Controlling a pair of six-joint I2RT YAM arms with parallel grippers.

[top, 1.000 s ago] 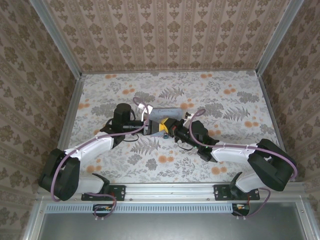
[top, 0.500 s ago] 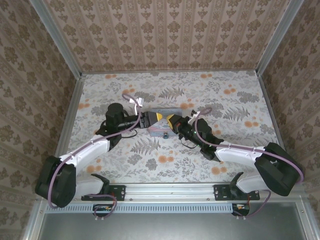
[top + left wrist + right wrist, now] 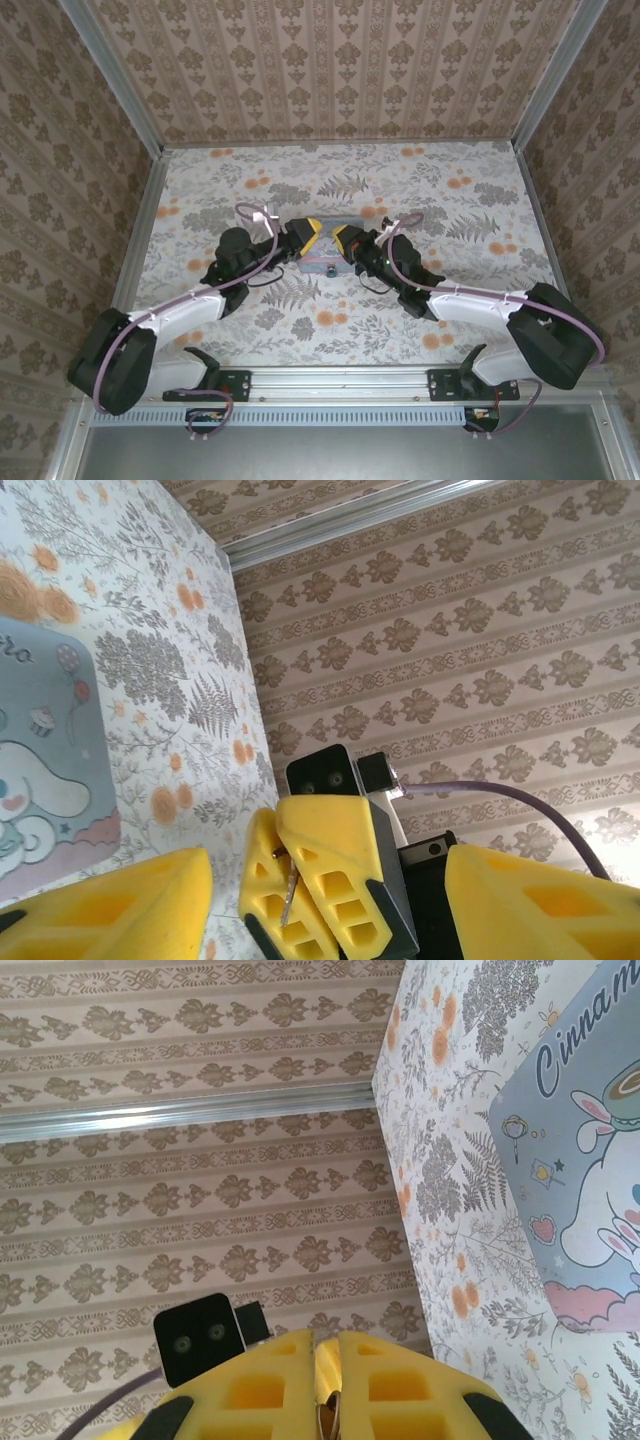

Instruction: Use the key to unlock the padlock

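My right gripper [image 3: 343, 238] hovers over the middle of the table, shut on a thin metal key [image 3: 286, 890]. The left wrist view shows the key poking out between the right gripper's yellow pads. In the right wrist view its metal loop [image 3: 328, 1422] sits in the seam of the shut right gripper [image 3: 326, 1340]. My left gripper [image 3: 303, 234] faces it from the left and stands open, with one finger [image 3: 110, 910] on each side of that view and nothing between them. The padlock is in sight at the tin's near edge.
A pale blue cartoon-printed tin [image 3: 322, 262] lies flat on the floral tabletop just below and between the two grippers; it is also seen at the edges of both wrist views. Patterned walls close in the table at the back and both sides.
My left gripper was shut a second ago and has opened, pulling slightly left. Both grippers have shifted towards the far side, uncovering the tin. The right gripper has stayed shut.
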